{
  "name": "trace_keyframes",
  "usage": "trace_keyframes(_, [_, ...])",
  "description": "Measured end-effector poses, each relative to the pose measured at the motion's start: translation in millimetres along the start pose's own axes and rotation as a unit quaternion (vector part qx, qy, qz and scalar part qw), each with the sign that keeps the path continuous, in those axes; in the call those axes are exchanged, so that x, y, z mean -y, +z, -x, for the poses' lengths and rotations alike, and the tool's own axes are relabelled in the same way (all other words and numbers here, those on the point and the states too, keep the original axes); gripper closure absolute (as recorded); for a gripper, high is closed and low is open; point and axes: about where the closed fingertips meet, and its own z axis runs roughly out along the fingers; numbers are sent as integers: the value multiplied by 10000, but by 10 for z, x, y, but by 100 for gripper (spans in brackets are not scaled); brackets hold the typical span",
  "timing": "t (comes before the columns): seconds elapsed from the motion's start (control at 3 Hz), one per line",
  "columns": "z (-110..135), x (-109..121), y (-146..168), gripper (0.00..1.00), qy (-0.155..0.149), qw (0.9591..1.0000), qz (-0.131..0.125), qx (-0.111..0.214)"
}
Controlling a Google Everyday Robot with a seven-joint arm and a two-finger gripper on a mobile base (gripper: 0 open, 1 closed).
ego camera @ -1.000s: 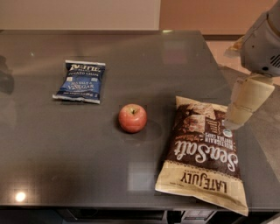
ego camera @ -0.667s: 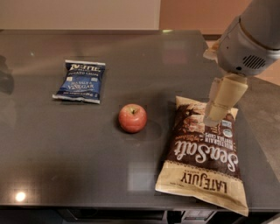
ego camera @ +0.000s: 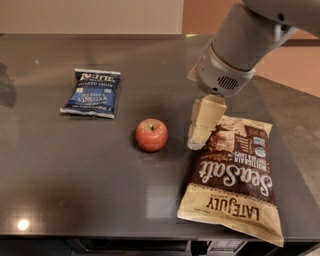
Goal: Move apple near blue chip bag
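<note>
The apple [ego camera: 151,134] is small, round and red-orange, and sits on the dark countertop [ego camera: 75,170] near the middle. The blue chip bag [ego camera: 92,93] lies flat to the apple's upper left, a hand's width away. My gripper [ego camera: 199,136] hangs from the grey arm [ego camera: 240,45] just right of the apple, over the left edge of the brown bag. It holds nothing and does not touch the apple.
A large brown-and-tan "Sea Salt" bag [ego camera: 232,177] lies right of the apple, reaching the counter's front edge. A cabinet front [ego camera: 90,15] stands behind the counter. The counter ends at the right rear [ego camera: 295,90].
The arm and gripper have moved left across the brown bag, from the right edge toward the apple. The apple and both bags have not moved.
</note>
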Motion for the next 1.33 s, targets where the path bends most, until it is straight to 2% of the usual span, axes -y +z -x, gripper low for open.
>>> trace_keyframes(0.67, [457, -200, 571, 0, -363, 9984, 361, 254])
trace_keyframes(1.0, [629, -271, 756, 0, -523, 9971, 403, 369])
trace_keyframes(1.33, [687, -280, 886, 18, -559, 9971, 376, 360])
